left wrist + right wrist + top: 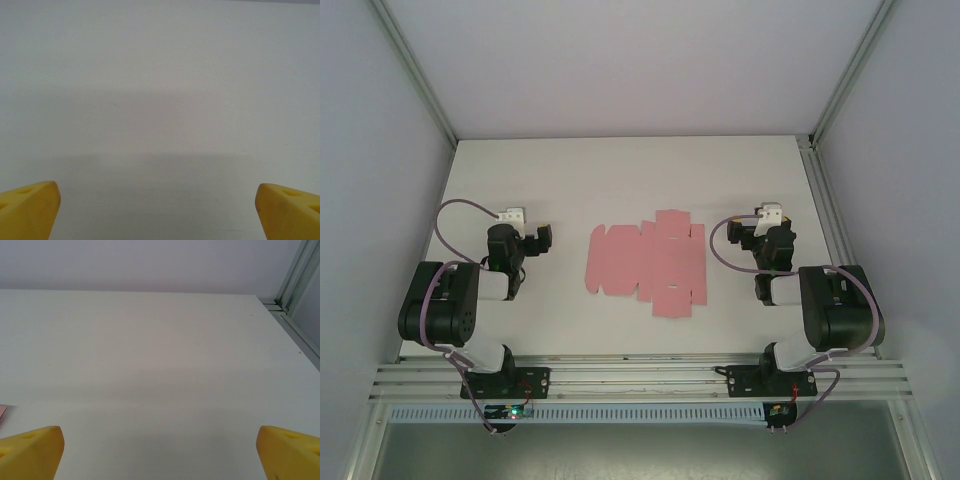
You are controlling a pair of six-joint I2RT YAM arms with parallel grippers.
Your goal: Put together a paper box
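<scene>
The paper box (648, 264) is a flat pink die-cut sheet with flaps and tabs, lying in the middle of the white table (620, 170) between the two arms. A sliver of its pink edge (2, 412) shows at the left border of the right wrist view. My left gripper (520, 233) rests left of the sheet and apart from it, open. In the left wrist view its yellow fingertips (30, 207) stand wide apart over bare table, nothing between them. My right gripper (760, 228) sits right of the sheet, open too, its fingertips (32, 450) equally far apart and empty.
Grey walls close the table at the back and both sides. An aluminium frame rail (295, 275) runs along the table's right edge. Another rail (640, 378) crosses the near edge where both arm bases are bolted.
</scene>
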